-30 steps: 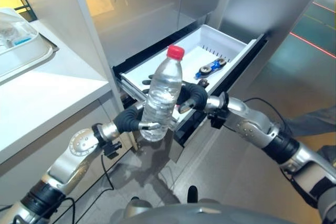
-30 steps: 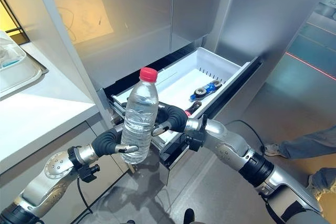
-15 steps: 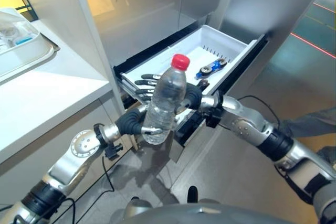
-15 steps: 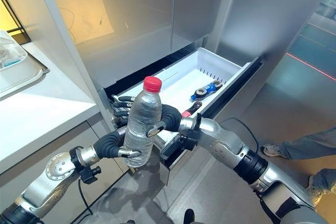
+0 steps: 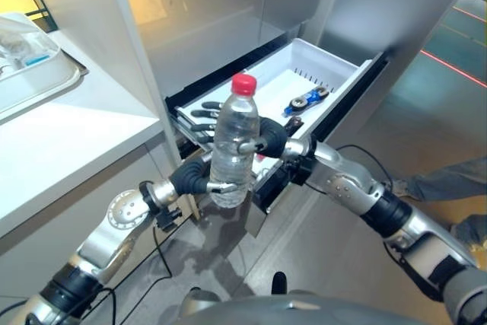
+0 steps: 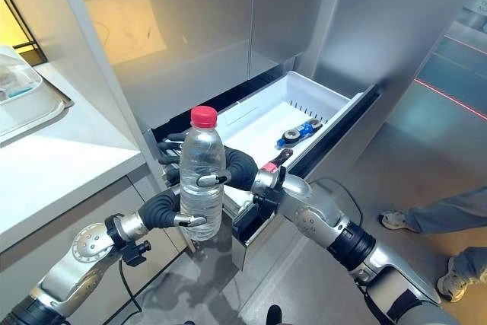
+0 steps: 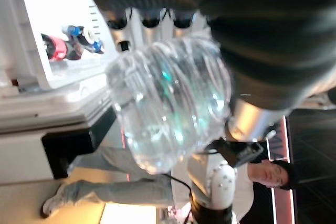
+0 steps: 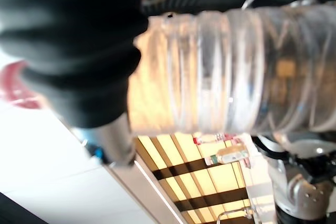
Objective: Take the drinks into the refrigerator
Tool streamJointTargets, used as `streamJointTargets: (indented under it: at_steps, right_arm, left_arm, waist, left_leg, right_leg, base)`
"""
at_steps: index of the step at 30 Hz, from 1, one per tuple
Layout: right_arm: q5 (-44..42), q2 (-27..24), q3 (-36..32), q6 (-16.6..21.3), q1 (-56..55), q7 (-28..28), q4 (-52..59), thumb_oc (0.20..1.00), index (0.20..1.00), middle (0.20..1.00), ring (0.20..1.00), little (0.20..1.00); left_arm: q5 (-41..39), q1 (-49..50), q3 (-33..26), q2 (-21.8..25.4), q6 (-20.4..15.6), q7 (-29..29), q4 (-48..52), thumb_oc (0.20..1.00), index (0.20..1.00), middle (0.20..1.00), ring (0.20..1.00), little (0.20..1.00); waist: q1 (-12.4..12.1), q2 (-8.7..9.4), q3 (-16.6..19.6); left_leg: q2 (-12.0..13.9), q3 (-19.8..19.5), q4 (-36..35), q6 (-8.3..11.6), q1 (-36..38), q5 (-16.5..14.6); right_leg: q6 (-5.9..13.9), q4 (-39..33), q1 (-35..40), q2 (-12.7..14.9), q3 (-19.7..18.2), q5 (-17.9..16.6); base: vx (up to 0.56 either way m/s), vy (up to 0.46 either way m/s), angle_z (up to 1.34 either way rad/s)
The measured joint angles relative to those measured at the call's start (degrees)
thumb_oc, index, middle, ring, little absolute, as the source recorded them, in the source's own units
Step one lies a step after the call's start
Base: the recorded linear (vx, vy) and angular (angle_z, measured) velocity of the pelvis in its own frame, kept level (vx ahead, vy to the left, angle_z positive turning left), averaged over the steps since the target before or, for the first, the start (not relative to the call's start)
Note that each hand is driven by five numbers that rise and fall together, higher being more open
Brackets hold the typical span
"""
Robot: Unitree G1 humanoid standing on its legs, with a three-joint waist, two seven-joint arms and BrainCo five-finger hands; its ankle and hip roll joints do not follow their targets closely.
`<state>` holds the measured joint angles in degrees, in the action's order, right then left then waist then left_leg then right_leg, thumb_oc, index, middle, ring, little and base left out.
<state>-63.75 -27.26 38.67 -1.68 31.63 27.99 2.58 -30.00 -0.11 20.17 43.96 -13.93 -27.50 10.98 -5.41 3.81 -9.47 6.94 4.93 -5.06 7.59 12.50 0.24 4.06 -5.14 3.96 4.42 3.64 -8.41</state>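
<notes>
The bottle [image 5: 232, 142] stands upright in the air, in front of the open drawer [image 5: 342, 81]. The left robot hand [image 5: 199, 176] wraps round it low down from the left side. The right robot hand [image 5: 268, 141] wraps round it higher up from the right side. A small thing [image 5: 307, 99] lies inside the drawer, behind the bottle. The counter [image 5: 68, 131] is on the left, and a tray [image 5: 46, 85] sits on it. A person's legs [image 6: 445, 211] are far right, on the floor [image 6: 365, 180].
</notes>
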Motion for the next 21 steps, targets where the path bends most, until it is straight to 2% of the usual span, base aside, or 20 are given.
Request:
streamJointTargets:
  at_steps: [4,16,17,18,21]
  right_arm:
    - [0.0,2.2,0.0,0.6,-0.5,-0.7,-1.4,0.2,0.2,0.2,0.2,0.2]
    - [0.0,2.9,0.1,1.0,-2.1,-1.1,-1.5,0.2,0.2,0.2,0.2,0.2]
    - [0.0,3.0,0.1,1.0,-2.2,-1.1,-1.5,0.2,0.2,0.2,0.2,0.2]
    - [-0.1,3.1,-0.1,1.1,-2.8,-1.1,-1.4,0.2,0.2,0.2,0.2,0.2]
    - [-0.1,3.2,-0.1,1.3,-4.2,-1.6,-1.3,0.2,0.2,0.2,0.2,0.2]
  left_arm:
    - [-0.1,0.3,0.0,0.0,0.0,0.0,-0.2,0.2,0.2,0.2,0.2,0.2]
    - [-0.1,1.8,0.0,0.0,0.0,-0.2,-0.1,0.203,0.203,0.203,0.203,0.203]
    - [-0.1,2.0,0.0,0.0,0.0,-0.2,-0.1,0.413,0.413,0.413,0.413,0.413]
    - [-0.1,2.3,0.0,0.0,0.1,-0.2,0.1,1.0,1.0,1.0,1.0,1.0]
    - [-0.1,2.8,0.0,0.0,0.3,0.0,0.1,1.0,1.0,1.0,1.0,1.0]
  waist:
    - [-0.5,0.48,0.4]
    - [-0.4,0.56,0.6]
    - [-0.4,0.56,0.6]
    - [-0.4,0.55,0.6]
    - [-0.3,0.54,0.6]
  left_leg:
    - [0.0,0.0,0.0,-0.01,0.0,0.0]
    - [0.0,-0.1,0.0,-0.03,-0.1,0.0]
    - [0.0,-0.1,0.0,-0.03,-0.1,0.0]
    - [0.0,-0.1,0.0,-0.03,-0.1,0.0]
    - [0.0,-0.1,0.0,-0.04,-0.1,0.0]
  right_leg:
    - [-0.05,0.1,-0.1,0.0,0.0,-0.1]
    - [-0.11,0.0,-0.1,0.0,0.0,-0.2]
    - [-0.11,0.0,-0.1,0.0,0.0,-0.2]
    - [-0.11,0.0,-0.1,0.0,0.0,-0.2]
    - [-0.11,0.0,-0.1,0.0,0.0,-0.2]
  base:
    - [0.0,0.0,0.0]
    - [0.0,0.0,0.0]
    - [0.0,0.0,0.0]
    - [0.0,0.0,0.0]
    - [0.0,0.0,0.0]
